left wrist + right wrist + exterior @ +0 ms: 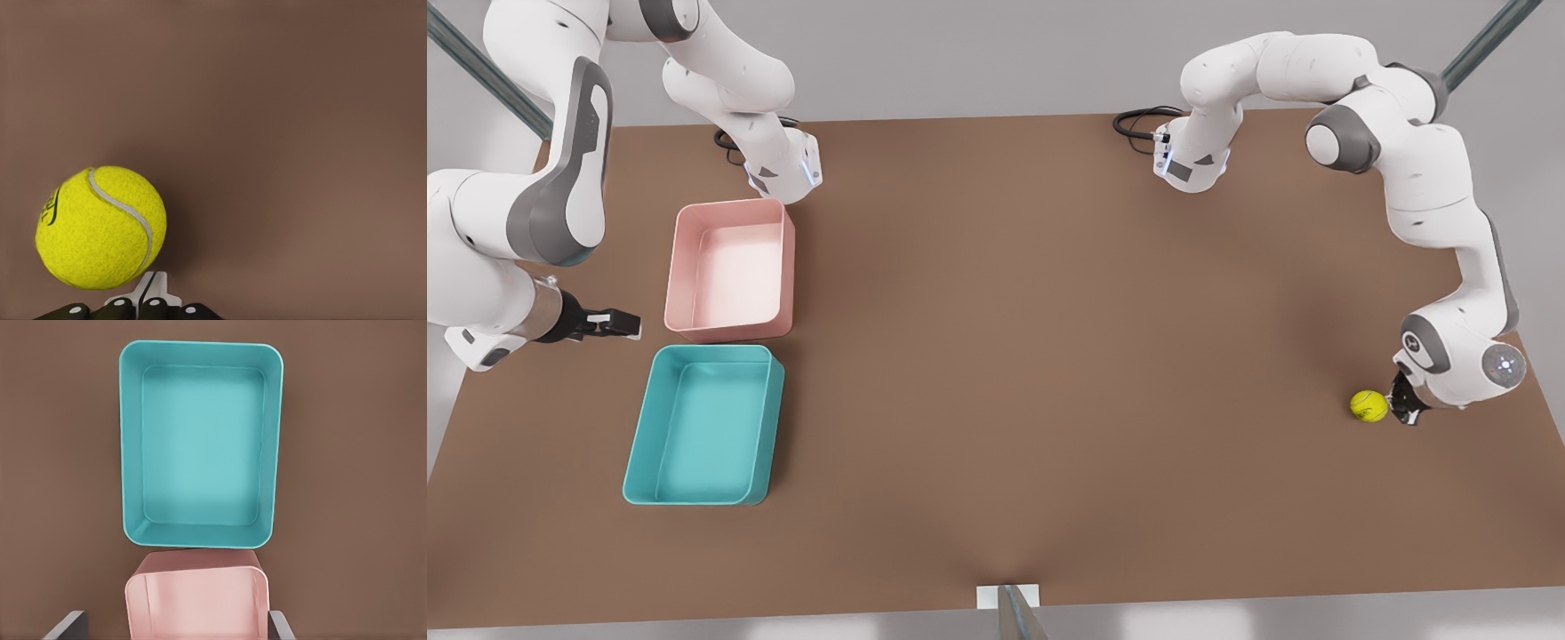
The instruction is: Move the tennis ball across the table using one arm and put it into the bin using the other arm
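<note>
Brown matte worktop (996, 356) is filling most of the front view, with a pale grey wall lying behind it.

Item 1: tennis ball (1368, 405), yellow-green, is sitting on the worktop at the front view's right, well apart from both trays. In the left wrist view the tennis ball (100, 227) is showing a white seam and a dark mark.

Item 2: left gripper (1403, 402) is sitting low at the front view's right, just beside the ball. Its fingers (152, 293) are lying pressed together, closed on nothing, with their tips at the ball's side.

Item 3: bin (640, 462), teal, is lying at the lower left of the front view, with nothing inside. In the right wrist view the bin (131, 453) is lying at the centre.

Item 4: pink tray (729, 333) is lying just beside the bin, toward the far edge of the worktop.

Item 5: right gripper (618, 324) is waiting at the front view's left, beside the 2 trays. Its fingers are wide apart.
</note>
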